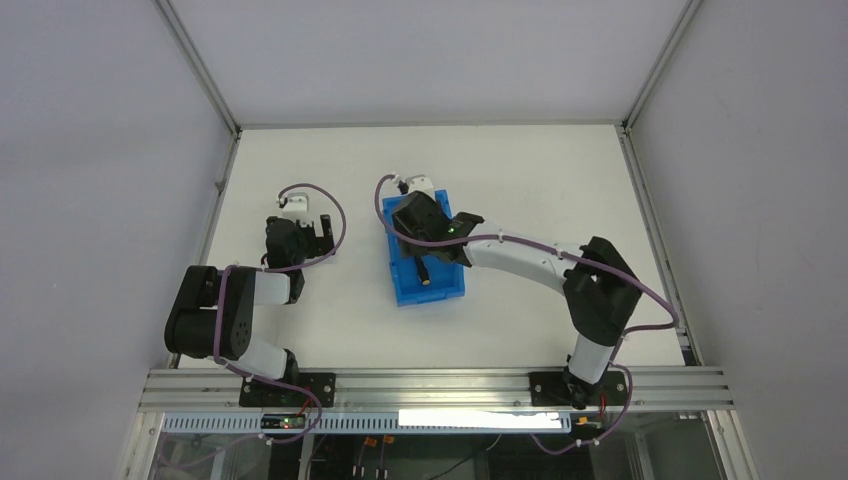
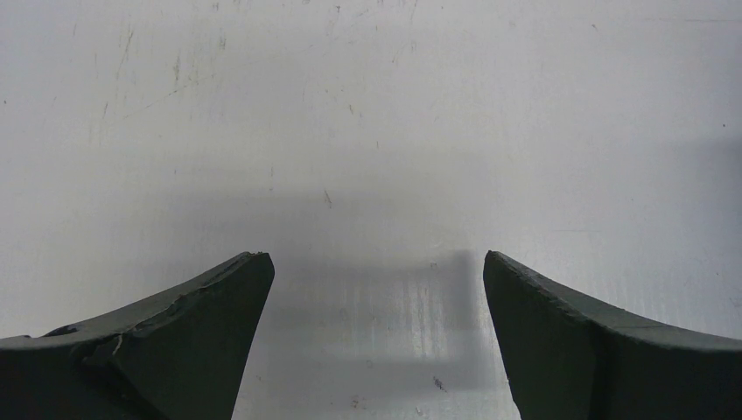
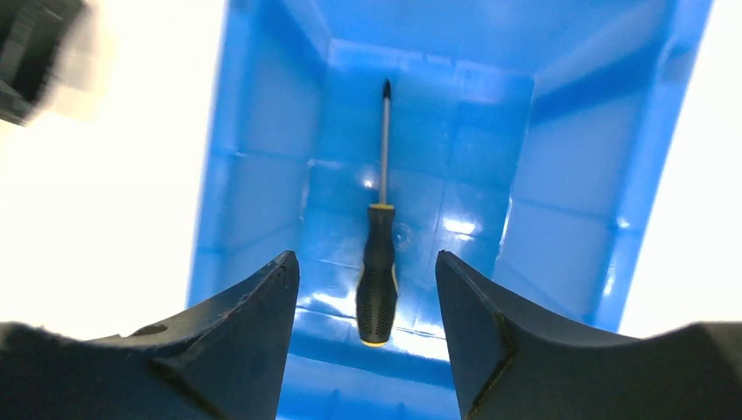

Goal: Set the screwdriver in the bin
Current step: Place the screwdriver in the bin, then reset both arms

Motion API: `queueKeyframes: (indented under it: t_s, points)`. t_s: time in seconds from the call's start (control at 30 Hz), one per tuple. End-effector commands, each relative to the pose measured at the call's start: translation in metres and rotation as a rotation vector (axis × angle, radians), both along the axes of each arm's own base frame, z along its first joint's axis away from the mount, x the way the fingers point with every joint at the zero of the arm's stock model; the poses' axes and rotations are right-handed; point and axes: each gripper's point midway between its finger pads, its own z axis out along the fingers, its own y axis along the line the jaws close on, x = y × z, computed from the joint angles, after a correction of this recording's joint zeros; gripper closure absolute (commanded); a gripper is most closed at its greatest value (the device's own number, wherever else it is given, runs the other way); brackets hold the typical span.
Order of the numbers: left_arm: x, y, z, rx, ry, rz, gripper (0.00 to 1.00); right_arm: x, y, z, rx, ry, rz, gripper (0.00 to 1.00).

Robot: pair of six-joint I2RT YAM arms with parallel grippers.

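The blue bin (image 1: 444,289) stands mid-table; in the right wrist view its left wall (image 3: 262,175) frames the floor. The screwdriver (image 3: 378,262) lies flat on the bin's floor, black handle nearest my fingers, thin shaft pointing away; it also shows in the top view (image 1: 423,270). My right gripper (image 3: 367,271) is open above the bin, both fingers apart and clear of the handle; in the top view the right gripper (image 1: 420,222) hovers over the bin's far part. My left gripper (image 2: 376,258) is open and empty over bare table, left of the bin (image 1: 318,232).
White table (image 1: 540,180) with a metal frame round it and grey walls. The aluminium rail (image 1: 430,385) with both arm bases runs along the near edge. The right arm's white link (image 1: 520,255) stretches across to the bin from the right.
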Motion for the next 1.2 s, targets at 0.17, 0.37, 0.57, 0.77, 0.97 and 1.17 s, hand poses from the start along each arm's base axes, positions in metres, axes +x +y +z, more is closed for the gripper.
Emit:
queueKeyframes:
  t_s: [0.17,0.37,0.57,0.77,0.97,1.17]
  points:
    - [0.009,0.004,0.016,-0.010,-0.053,0.015,0.00,0.019,0.011,0.132,0.094,-0.196,0.039,0.34]
    - [0.009,0.004,0.016,-0.009,-0.053,0.015,0.00,0.031,0.009,0.183,0.068,-0.282,0.051,0.25]
    - [0.009,0.004,0.016,-0.010,-0.053,0.015,0.00,0.040,0.008,0.224,0.065,-0.336,0.056,0.01]
    - [0.009,0.004,0.016,-0.009,-0.053,0.014,0.00,0.044,0.010,0.243,0.086,-0.364,0.093,0.01]
    - [0.009,0.004,0.016,-0.010,-0.053,0.014,0.00,0.058,-0.007,0.252,0.112,-0.355,0.082,0.01]
    - [0.009,0.004,0.017,-0.010,-0.054,0.014,0.00,0.076,-0.051,0.257,0.098,-0.352,0.023,0.01]
